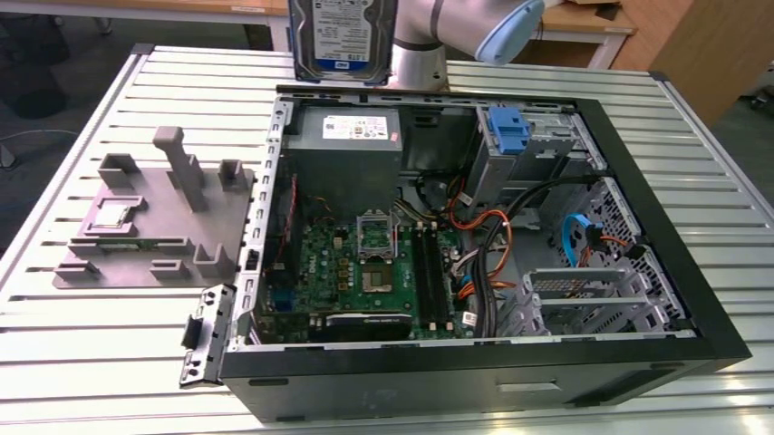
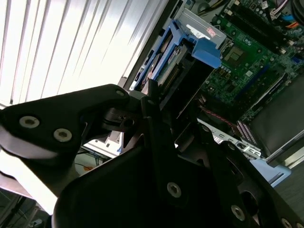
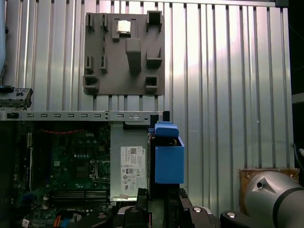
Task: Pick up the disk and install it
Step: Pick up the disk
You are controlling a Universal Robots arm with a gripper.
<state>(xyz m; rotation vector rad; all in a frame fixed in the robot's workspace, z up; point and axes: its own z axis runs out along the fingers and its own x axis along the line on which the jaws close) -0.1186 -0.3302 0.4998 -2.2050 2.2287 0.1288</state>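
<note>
Clamping the disk in the gripper, jaws closed on its two sides, judging by the black fingers flanking the blue carrier frame in the first wrist view. Held in the air, upright, label face toward the exterior camera, above the far edge of the open computer case, just in front of the grey arm. Not touching the case or the slatted table. Near the power supply end of the case, apart from the drive bay with a blue bracket in it.

Handling, as a judgement: rigid metal slab, dense for its size, no flex. Smooth casing, likely slippery, so better taken by the long edges on the plastic frame than by the flat faces. Shock-sensitive, so no knocks against sheet metal. Frame tabs probably bendable or breakable under a hard squeeze.

Looks: flat silver rectangle with a blue-and-white label across the face. Blue plastic frame round the edges, with a thicker blue tab at one end, seen in the second wrist view.

Elsewhere: green motherboard inside the case, grey fixture plate on the table at the exterior view's left.
</note>
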